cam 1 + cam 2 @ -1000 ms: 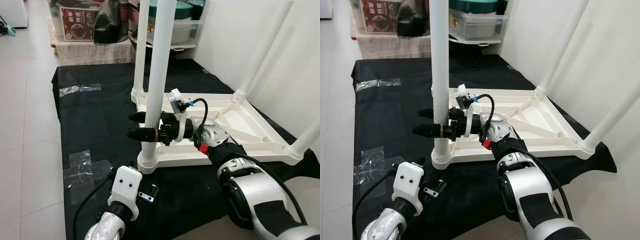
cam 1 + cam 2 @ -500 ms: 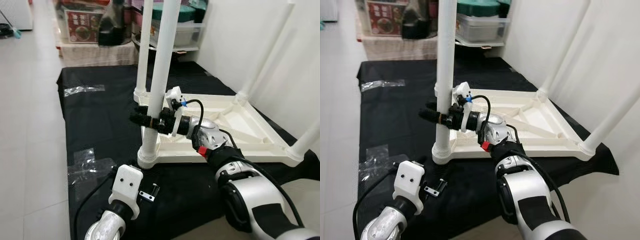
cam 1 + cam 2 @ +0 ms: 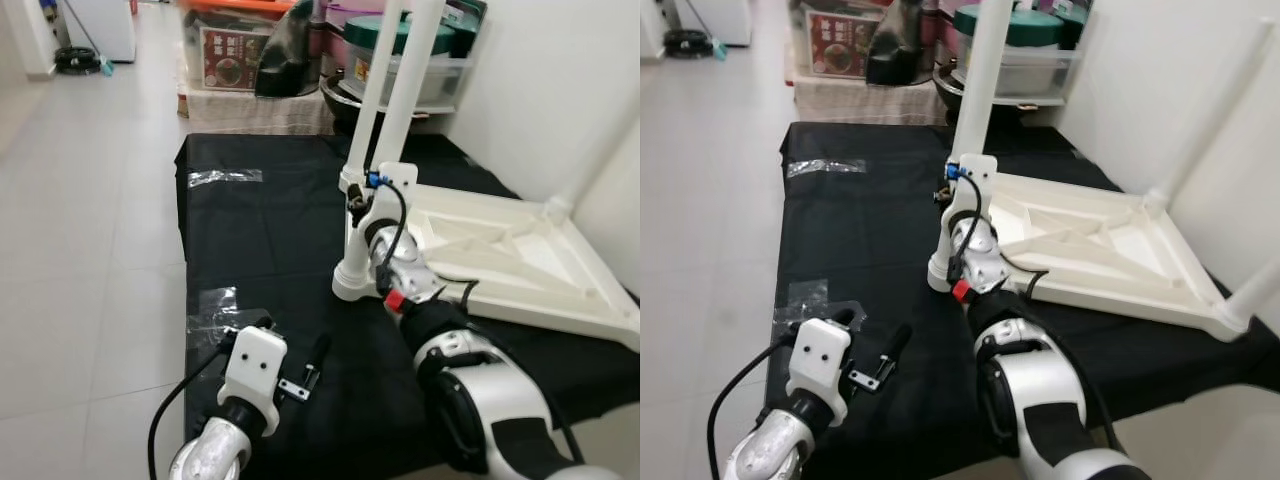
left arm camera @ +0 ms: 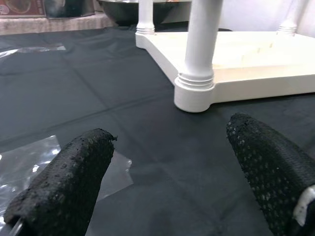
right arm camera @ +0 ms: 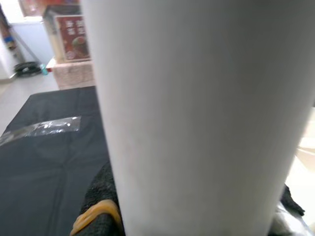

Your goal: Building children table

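Note:
A white children's table (image 3: 520, 262) lies upside down on a black cloth (image 3: 260, 230), its legs pointing up. My right gripper (image 3: 357, 207) is shut around the near left leg (image 3: 398, 115), a little above the leg's foot collar (image 3: 351, 282). In the right wrist view the leg (image 5: 197, 113) stands between the black fingers (image 5: 98, 196). My left gripper (image 4: 167, 162) hangs low over the cloth in front of that collar (image 4: 195, 93). It is open with nothing between its fingers (image 4: 74, 172).
Strips of clear tape (image 3: 225, 177) (image 3: 210, 302) lie on the cloth. Storage boxes and bags (image 3: 262, 60) stand at the back. A white wall (image 3: 540, 90) runs along the right, and tiled floor (image 3: 90, 250) lies to the left.
The whole picture has shifted, so the camera moved. My right gripper stays on the leg, but its wrist has turned so the camera mount faces me. The left arm holds its place.

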You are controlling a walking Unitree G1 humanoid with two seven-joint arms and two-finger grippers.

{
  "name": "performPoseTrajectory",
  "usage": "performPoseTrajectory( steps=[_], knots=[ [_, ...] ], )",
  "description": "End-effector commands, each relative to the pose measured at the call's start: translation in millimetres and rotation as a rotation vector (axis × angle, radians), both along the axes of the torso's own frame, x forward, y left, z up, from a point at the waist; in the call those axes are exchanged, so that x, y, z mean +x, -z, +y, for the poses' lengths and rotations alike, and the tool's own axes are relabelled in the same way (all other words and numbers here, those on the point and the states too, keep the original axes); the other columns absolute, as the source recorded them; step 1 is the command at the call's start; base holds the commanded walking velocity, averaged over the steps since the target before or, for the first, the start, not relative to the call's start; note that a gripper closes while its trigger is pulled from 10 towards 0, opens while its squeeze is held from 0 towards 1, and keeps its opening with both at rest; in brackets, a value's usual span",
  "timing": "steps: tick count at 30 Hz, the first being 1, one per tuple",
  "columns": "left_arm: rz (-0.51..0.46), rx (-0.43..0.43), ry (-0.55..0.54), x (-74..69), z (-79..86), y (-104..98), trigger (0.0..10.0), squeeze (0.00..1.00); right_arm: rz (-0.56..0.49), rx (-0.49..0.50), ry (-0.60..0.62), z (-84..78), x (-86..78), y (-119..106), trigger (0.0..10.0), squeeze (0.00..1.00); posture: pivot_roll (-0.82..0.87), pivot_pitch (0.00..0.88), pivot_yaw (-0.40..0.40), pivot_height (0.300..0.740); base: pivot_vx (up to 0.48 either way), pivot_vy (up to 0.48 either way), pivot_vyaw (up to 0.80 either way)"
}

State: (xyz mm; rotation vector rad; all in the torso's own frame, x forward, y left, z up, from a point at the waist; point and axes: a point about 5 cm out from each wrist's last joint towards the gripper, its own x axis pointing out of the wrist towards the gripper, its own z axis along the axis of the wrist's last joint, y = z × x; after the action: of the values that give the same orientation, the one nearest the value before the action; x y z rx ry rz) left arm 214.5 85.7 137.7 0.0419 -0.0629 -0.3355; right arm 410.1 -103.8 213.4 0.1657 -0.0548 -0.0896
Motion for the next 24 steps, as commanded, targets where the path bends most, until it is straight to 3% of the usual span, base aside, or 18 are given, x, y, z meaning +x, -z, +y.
performPoseTrajectory(
  steps=[1,3,4,8,9,11,12,13,16,18,19,20,22,24],
  knots=[
    [0.021,0.009,0.013,-0.6,-1.7,4.1,10.0,0.00,-0.002,0.081,0.014,-2.7,-1.9,4.1,10.0,0.00,0.10,0.044,-0.140,0.740,0.000,0.000,0.00],
    [0.021,0.009,0.013,-0.6,-1.6,4.4,10.0,0.00,-0.017,0.077,-0.005,1.1,-2.5,2.9,10.0,0.00,0.10,0.045,-0.141,0.740,0.000,0.000,0.00],
    [0.022,0.009,0.013,-0.6,-1.6,4.6,10.0,0.00,-0.038,0.051,-0.034,4.8,-3.8,3.2,10.0,1.00,0.10,0.043,-0.139,0.740,0.000,0.000,0.00],
    [0.025,0.010,0.012,-0.8,-1.8,5.4,10.0,0.00,-0.054,0.009,-0.067,7.5,-5.6,6.7,10.0,1.00,0.10,0.042,-0.140,0.740,0.000,0.000,0.00],
    [0.025,0.009,0.012,-0.8,-1.8,5.5,10.0,0.00,-0.061,0.009,-0.116,9.6,-6.1,8.7,10.0,0.00,0.10,0.042,-0.142,0.740,0.000,0.000,0.00],
    [0.025,0.008,0.012,-0.8,-1.8,5.5,10.0,0.00,-0.064,0.014,-0.147,10.9,-6.3,9.9,10.0,0.00,0.10,0.042,-0.142,0.740,0.000,0.000,0.00],
    [0.024,0.007,0.011,-0.6,-1.8,5.4,10.0,0.00,-0.062,0.057,-0.256,11.7,-7.0,13.5,10.0,0.00,0.10,0.041,-0.140,0.740,0.000,0.000,0.00],
    [0.024,0.007,0.011,-0.6,-1.8,5.4,10.0,0.00,-0.062,0.057,-0.256,11.7,-7.0,13.5,10.0,0.00,0.10,0.041,-0.140,0.740,0.000,0.000,0.00],
    [0.022,0.006,0.011,-0.2,-1.7,5.2,10.0,0.00,-0.063,0.162,-0.687,1.8,-11.9,19.0,10.0,0.00,0.10,0.036,-0.141,0.740,0.000,0.000,0.00],
    [0.022,0.006,0.011,-0.2,-1.7,5.2,10.0,0.00,-0.063,0.162,-0.687,1.8,-11.9,19.0,10.0,0.00,0.10,0.036,-0.141,0.740,0.000,0.000,0.00],
    [0.021,0.007,0.012,-0.4,-1.7,5.1,10.0,0.00,-0.081,0.157,-0.794,-0.9,-14.8,17.3,10.0,0.00,0.10,0.035,-0.140,0.740,0.000,0.000,0.00],
    [0.021,0.007,0.012,-0.4,-1.7,5.1,10.0,0.00,-0.081,0.157,-0.794,-0.9,-14.8,17.3,10.0,0.00,0.10,0.035,-0.140,0.740,0.000,0.000,0.00],
    [0.020,0.008,0.014,-0.7,-2.2,5.0,10.0,0.00,-0.102,0.181,-1.084,-2.6,-25.0,11.9,10.0,0.00,0.11,0.033,-0.142,0.740,0.000,0.000,0.00],
    [0.020,0.008,0.014,-0.7,-2.2,5.0,10.0,0.00,-0.102,0.181,-1.084,-2.6,-25.0,11.9,10.0,0.00,0.11,0.033,-0.142,0.740,0.000,0.000,0.00]
  ],
)
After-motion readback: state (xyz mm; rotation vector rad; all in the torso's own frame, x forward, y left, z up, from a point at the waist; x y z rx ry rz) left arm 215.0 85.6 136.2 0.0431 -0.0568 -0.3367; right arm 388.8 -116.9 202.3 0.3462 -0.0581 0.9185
